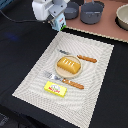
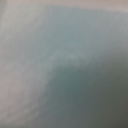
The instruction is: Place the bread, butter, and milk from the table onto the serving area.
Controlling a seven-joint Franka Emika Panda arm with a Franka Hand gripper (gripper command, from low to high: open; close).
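Exterior view: bread (image 1: pixel 69 65) sits on the plate (image 1: pixel 70 66), butter (image 1: pixel 55 89) on the near part of the serving area (image 1: pixel 95 85). Milk (image 1: pixel 59 21) is at the mat's far-left corner, right under the tool (image 1: pixel 56 20), apparently clamped in it. Wrist view is a blue-grey blur. Judgement: carton is light, its walls crushable; hold across the flat sides, gently.

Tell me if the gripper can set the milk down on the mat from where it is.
Probably yes. The gripper holds the milk just above the mat's far corner, and that corner looks bare; the bread and butter sit nearer.
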